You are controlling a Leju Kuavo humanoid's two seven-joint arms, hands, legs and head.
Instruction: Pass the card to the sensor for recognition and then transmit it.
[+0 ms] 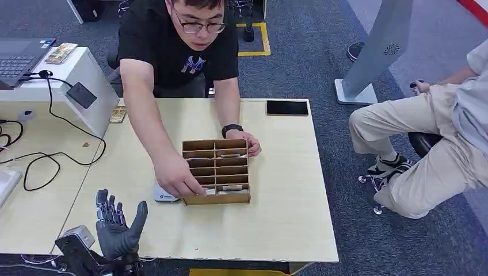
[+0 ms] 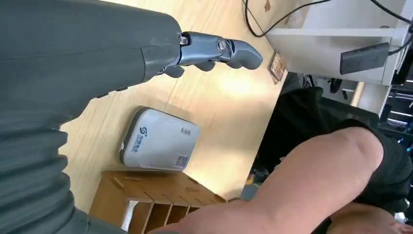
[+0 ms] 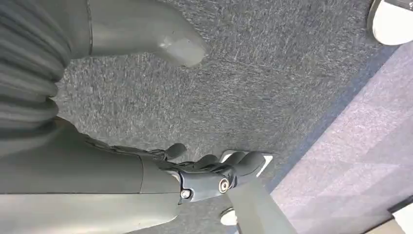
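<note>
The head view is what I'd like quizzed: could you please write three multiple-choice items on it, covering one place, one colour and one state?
1. Where does the grey card reader lie?
A. on the laptop
B. on the table beside the cardboard organizer, on the robot's left of it
C. on the carpet

2. What colour is the shirt of the person leaning over the table?
A. black
B. white
C. red

3. What is the state of the left robot hand?
A. gripping a card
B. pressing the reader
C. raised with fingers apart, holding nothing

Answers: 1 B, the reader sits against the organizer's near left corner. 2 A, the short-sleeved shirt is black. 3 C, the fingers are spread and nothing lies between them.
</note>
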